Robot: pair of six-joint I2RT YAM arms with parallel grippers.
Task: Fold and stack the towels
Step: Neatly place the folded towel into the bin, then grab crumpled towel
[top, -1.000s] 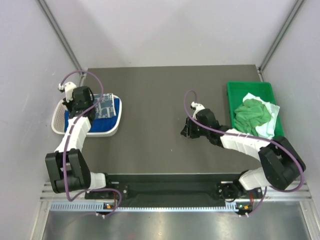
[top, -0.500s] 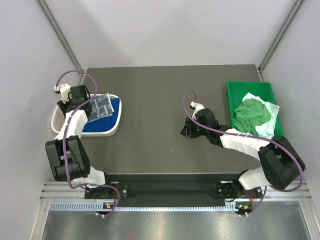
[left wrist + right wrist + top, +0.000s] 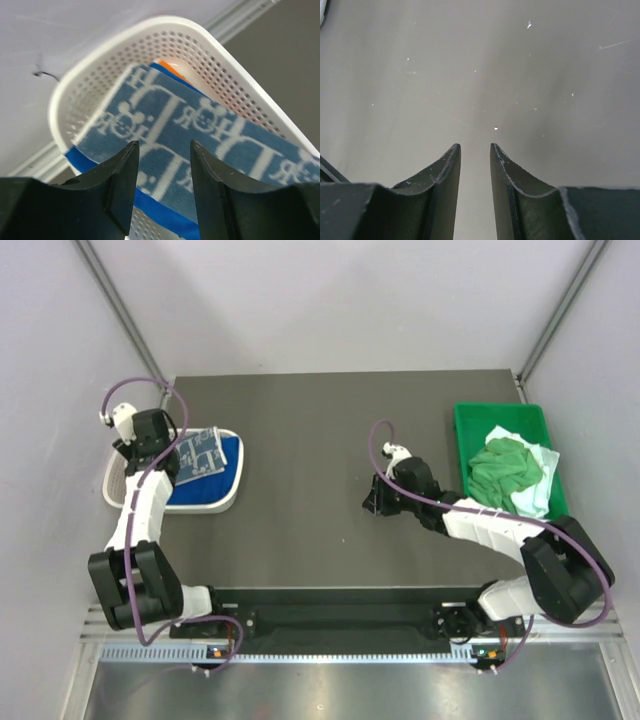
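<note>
A white mesh basket point(image 3: 228, 502) sits at the left edge of the dark grey desk point(image 3: 320, 430); a green plastic tray point(image 3: 463, 445) lies at the right edge, well apart from it; pale walls point(image 3: 330, 300) stand behind.

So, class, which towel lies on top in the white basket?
The blue-and-white printed towel: it covers the royal blue towel in the basket; the green towel sits in the green tray.
</note>
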